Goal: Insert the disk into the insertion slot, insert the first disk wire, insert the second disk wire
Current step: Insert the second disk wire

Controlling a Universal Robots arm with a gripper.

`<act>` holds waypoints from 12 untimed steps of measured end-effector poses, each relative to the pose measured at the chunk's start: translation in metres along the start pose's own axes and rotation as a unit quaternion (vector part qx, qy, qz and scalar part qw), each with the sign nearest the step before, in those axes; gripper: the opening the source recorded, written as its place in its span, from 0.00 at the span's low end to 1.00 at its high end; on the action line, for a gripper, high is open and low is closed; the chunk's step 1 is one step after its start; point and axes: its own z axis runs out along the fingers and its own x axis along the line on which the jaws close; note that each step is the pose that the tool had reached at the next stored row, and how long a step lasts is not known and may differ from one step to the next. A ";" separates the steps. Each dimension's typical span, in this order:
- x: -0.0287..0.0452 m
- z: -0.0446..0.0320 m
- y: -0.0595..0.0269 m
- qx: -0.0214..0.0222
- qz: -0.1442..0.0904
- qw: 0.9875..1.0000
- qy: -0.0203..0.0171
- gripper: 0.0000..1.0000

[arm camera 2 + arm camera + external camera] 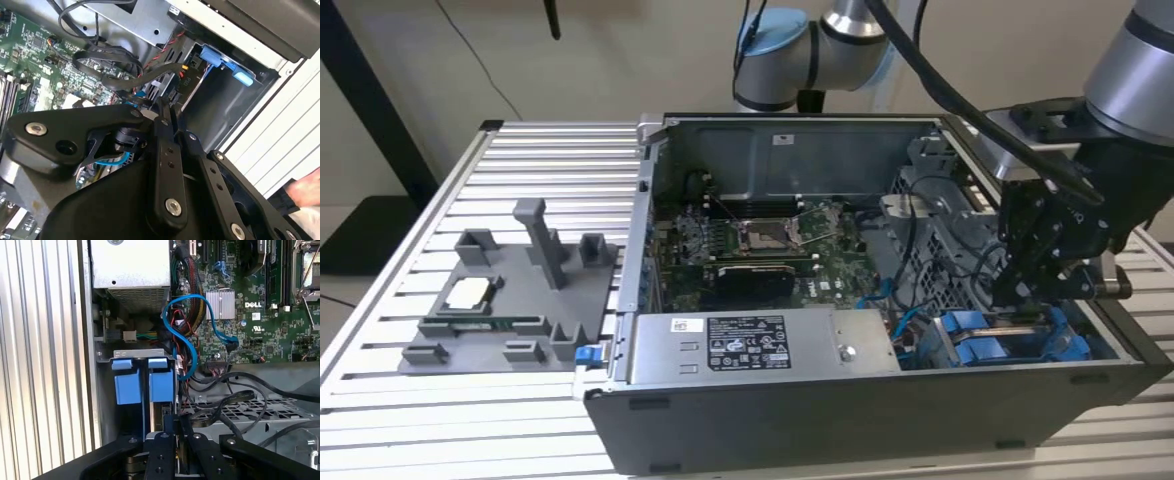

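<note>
Gripper (1023, 300) is down inside the open computer case (854, 420), lower right of the exterior view, right over the blue-tabbed drive cage, i.e. the insertion slot (1014, 345). In the first wrist view the slot (145, 385) sits centre-left w/ two blue tabs side by side at its mouth. A narrow silvery edge runs down between the tabs toward the fingers (167, 427); that's prob. the disk seated edge-on in the bay, but can't confirm, since no label or carrier frame is readable. Fingers look close together, nearly touching, pointed down at that edge. They prob. clamp something.

Progress, as a judgement: disk step looks at or near done, since no loose disk lies on the slatted table (520, 160) or on the grey fixture tray (507, 300) at left of the exterior view. Wires look not done: a blue data cable (192, 340) loops free beside the cage in the first wrist view, and black cables (107, 65) hang loose over the green motherboard (40, 75) in the second wrist view, upper left. So two wire steps prob. remain.
</note>
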 end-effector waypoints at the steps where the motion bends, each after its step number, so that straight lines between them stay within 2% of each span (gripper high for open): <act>1: 0.0000 0.0001 0.0000 0.000 0.000 1.000 0.000 0.16; 2: 0.0000 0.0003 0.0000 0.001 0.000 1.000 0.001 0.16; 9: 0.0001 0.0012 0.0000 0.007 -0.001 1.000 0.015 0.16; 12: 0.0001 0.0011 0.0000 0.007 -0.001 1.000 0.015 0.16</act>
